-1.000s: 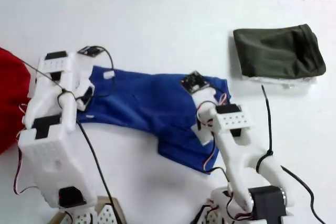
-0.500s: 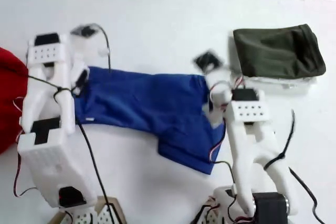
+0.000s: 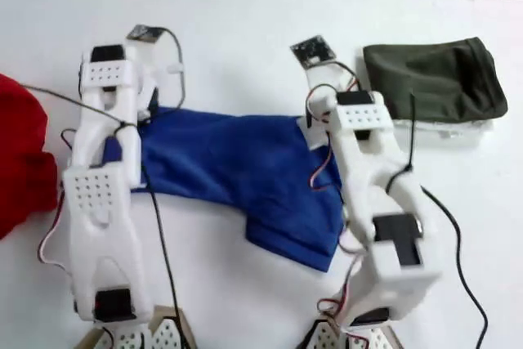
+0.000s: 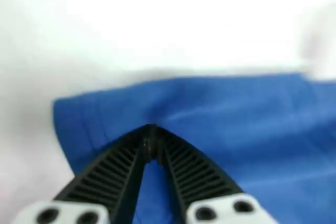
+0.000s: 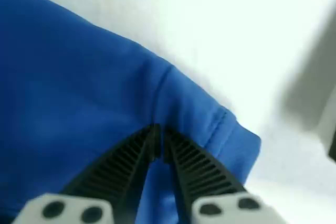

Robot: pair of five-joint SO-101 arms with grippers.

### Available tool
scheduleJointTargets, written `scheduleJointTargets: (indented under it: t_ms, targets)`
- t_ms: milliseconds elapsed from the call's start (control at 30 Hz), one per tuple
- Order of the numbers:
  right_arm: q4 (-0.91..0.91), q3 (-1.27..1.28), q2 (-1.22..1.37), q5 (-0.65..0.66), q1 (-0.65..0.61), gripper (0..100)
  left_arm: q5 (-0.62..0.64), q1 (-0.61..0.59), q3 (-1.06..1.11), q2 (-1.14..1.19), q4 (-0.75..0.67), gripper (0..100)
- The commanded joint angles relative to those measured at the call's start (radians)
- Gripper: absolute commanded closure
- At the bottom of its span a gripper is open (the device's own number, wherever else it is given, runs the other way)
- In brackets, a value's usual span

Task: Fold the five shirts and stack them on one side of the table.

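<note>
A blue shirt point(image 3: 237, 169) lies spread across the middle of the white table. My left gripper point(image 3: 147, 116) is shut over the shirt's far left corner; in the left wrist view the gripper point(image 4: 151, 142) is over flat blue cloth point(image 4: 236, 114). My right gripper point(image 3: 315, 124) is shut over the far right corner, and the right wrist view has its tips point(image 5: 157, 140) closed short of the hemmed edge of the shirt point(image 5: 68, 77). A folded dark green shirt point(image 3: 433, 79) rests at the far right. A red shirt point(image 3: 20, 161) lies bunched at the left edge.
A white folded piece point(image 3: 441, 128) peeks out under the green shirt. Both arm bases stand at the table's near edge. Bare white table point(image 3: 245, 38) stretches beyond the blue shirt toward the far side.
Both arms have stretched toward the far side of the table, each above its corner of the blue shirt. The shirt's far edge still lies as before between them.
</note>
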Motion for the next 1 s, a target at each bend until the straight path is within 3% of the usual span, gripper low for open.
scheduleJointTargets:
  t_ms: [0, 200, 467, 733, 967]
  targets:
    - [-0.007, -0.058, 0.070, -0.003, 0.087, 98.0, 0.009, -0.044, -0.219, 0.094, 0.072, 98]
    - [0.019, -0.052, 0.105, 0.048, 0.199, 98.0, 0.009, -0.084, -0.495, 0.239, 0.186, 98]
    - [0.150, -0.052, -0.099, 0.084, 0.154, 98.0, 0.011, -0.064, -0.604, 0.269, 0.232, 98]
    - [0.226, 0.133, -0.513, 0.091, 0.059, 98.0, 0.011, -0.069, -0.401, -0.015, 0.233, 98]
    - [0.219, 0.482, -0.751, 0.152, -0.085, 98.0, 0.006, -0.066, 0.045, -0.353, 0.229, 98]
